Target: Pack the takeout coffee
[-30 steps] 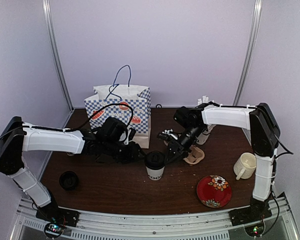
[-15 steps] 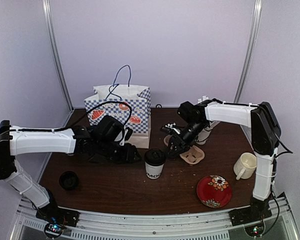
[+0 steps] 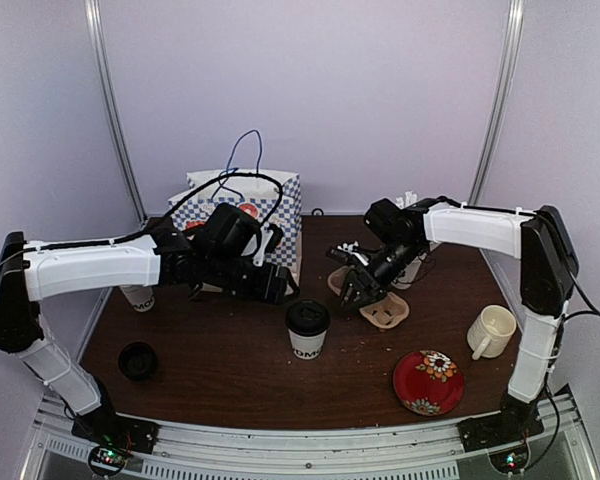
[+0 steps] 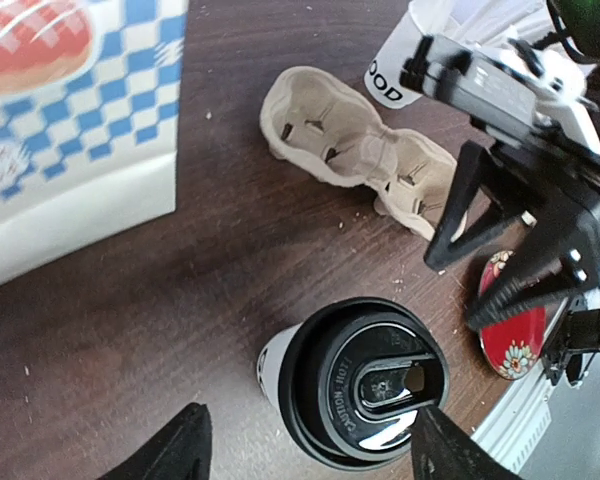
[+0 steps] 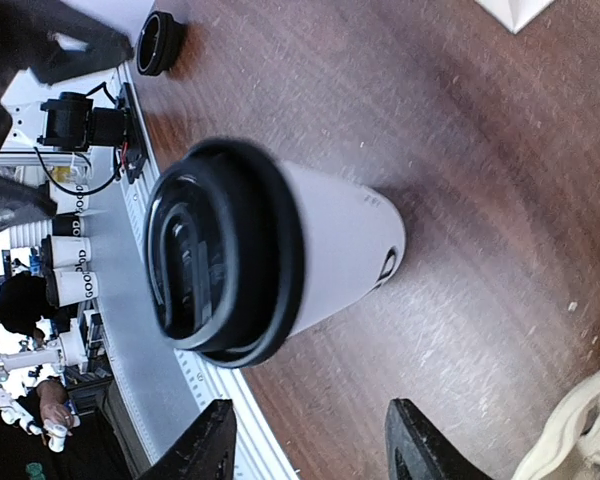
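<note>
One takeout coffee cup (image 3: 307, 328), white with a black lid, stands alone mid-table; the left wrist view (image 4: 360, 385) looks down on its lid, and the right wrist view (image 5: 280, 255) takes it from the side. My left gripper (image 3: 276, 284) (image 4: 315, 455) hovers open up and to the left of it, touching nothing. My right gripper (image 3: 354, 291) (image 5: 310, 450) is open and empty to its right, over the cardboard cup carrier (image 3: 382, 306) (image 4: 360, 155). A second lettered cup (image 3: 138, 297) stands at the far left. A third cup (image 3: 412, 268) (image 4: 400, 70) is behind the right arm.
A blue-checked paper bag (image 3: 290, 205) (image 4: 70, 130) stands at the back, partly hidden by my left arm. A loose black lid (image 3: 138, 360) (image 5: 160, 40) lies front left. A cream mug (image 3: 491, 331) and a red floral plate (image 3: 428, 381) sit front right.
Both grippers have drawn back from the lidded cup with their jaws widening. The left arm rose toward the bag, uncovering the far-left cup. The lidded cup stays standing.
</note>
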Tool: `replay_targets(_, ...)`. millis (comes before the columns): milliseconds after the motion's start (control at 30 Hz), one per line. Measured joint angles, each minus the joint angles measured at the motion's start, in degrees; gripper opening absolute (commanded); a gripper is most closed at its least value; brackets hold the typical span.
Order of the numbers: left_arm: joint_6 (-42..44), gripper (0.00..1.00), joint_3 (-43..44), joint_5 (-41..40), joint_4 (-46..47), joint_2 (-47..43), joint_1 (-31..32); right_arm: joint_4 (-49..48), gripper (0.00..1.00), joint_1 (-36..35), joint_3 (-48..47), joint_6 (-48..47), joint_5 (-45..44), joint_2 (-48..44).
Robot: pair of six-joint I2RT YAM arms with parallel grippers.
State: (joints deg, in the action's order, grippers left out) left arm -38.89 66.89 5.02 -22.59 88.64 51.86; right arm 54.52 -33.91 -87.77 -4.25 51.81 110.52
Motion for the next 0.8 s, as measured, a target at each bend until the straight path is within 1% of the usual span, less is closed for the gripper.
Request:
replay_targets(100,2.5,0.71,3.0,0.5,0.0,3.0,-0.2,-2.7,0.6,0.0,5.6,1.1,1.3,-4.3)
replay_targets(200,3.7,0.67,4.8,2.2,-0.1,5.8,-0.9,-4.3,0.61,-0.3,8.7,2.0,2.6,-6.3)
replay_targets(367,4.2,0.62,4.8,2.9,-0.6,7.3,-1.7,-6.3,0.54,-1.8,10.3,2.8,4.0,-6.5)
replay_targets(500,3.3,0.55,1.4,2.9,0.5,4.5,-2.3,-7.0,0.49,-2.6,9.9,3.3,5.2,-5.5)
replay_targets(633,1.2,0.48,-2.9,3.7,1.0,0.5,-4.4,-7.0,0.47,-3.1,8.4,3.4,6.2,-2.9)
replay_targets(700,0.2,0.48,-4.4,4.6,1.9,-0.5,-6.1,-7.0,0.47,-3.4,7.6,3.5,6.6,-1.5)
replay_targets(800,-1.4,0.5,-6.8,6.7,4.6,-0.8,-8.0,-6.9,0.47,-3.6,7.1,3.5,7.0,-0.3)
